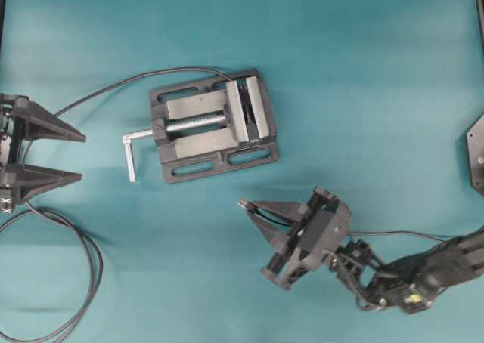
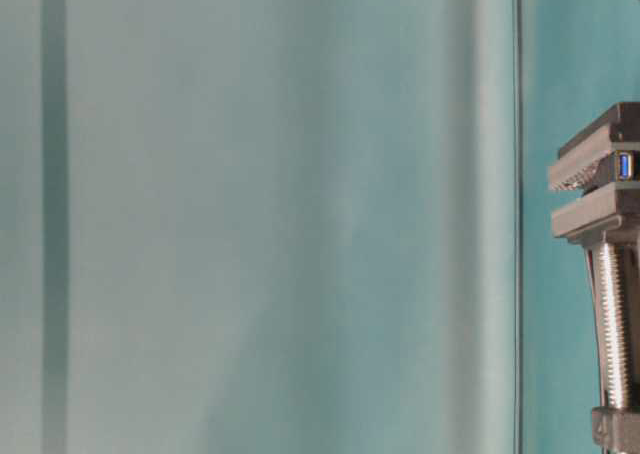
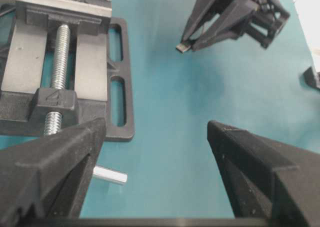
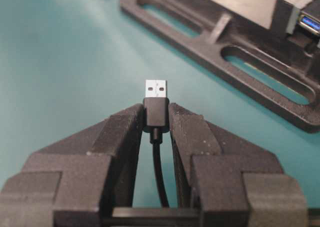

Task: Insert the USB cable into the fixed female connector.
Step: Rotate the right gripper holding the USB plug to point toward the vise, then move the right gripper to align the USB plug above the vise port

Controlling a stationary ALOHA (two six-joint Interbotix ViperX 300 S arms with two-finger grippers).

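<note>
My right gripper (image 4: 156, 118) is shut on the black plug of the USB cable (image 4: 156, 93), whose silver tip sticks out ahead of the fingers. Overhead, that gripper (image 1: 254, 208) hovers just below and to the right of the grey vise (image 1: 213, 125), with the thin cable (image 1: 393, 233) trailing right. The fixed female connector (image 4: 310, 22) shows as a blue-mouthed socket clamped in the vise jaws, ahead and to the right of the plug; it also shows in the table-level view (image 2: 625, 164). My left gripper (image 1: 81, 157) stands open at the left edge with nothing between its fingers (image 3: 75, 152).
The vise's silver L-shaped handle (image 1: 132, 150) points toward my left gripper. A long dark cable (image 1: 91, 264) runs from the vise top leftward and loops at the bottom left. A dark fixture (image 1: 476, 150) sits at the right edge.
</note>
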